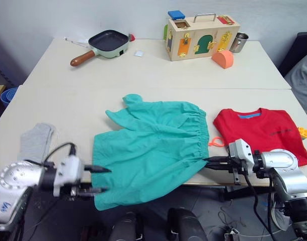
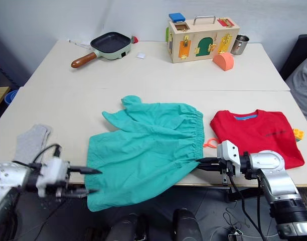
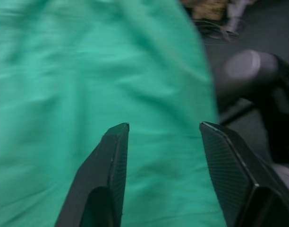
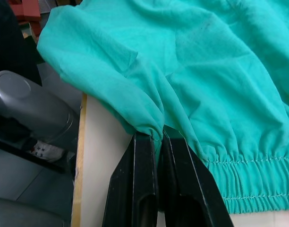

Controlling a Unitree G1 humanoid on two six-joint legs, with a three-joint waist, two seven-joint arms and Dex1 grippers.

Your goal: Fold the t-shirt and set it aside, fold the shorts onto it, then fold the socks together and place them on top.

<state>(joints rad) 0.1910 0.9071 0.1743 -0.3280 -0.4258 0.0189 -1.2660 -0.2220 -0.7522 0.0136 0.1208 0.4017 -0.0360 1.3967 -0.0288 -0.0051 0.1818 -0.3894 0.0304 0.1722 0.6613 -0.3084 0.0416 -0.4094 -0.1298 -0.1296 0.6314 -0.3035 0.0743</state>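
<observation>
**Right gripper on shorts waistband, left spread at near edge**

No readable text; t-shirt point(image 1: 261, 131) chest print too small. Shorts point(image 1: 153, 148) lie mid-table, front edge overhanging. Right wrist view: right gripper point(image 4: 158, 137) fingers pinched on the waistband. Left wrist view: left gripper point(image 3: 163, 126) fingers wide apart, holding nothing. Socks point(image 1: 35, 140) far left.
</observation>
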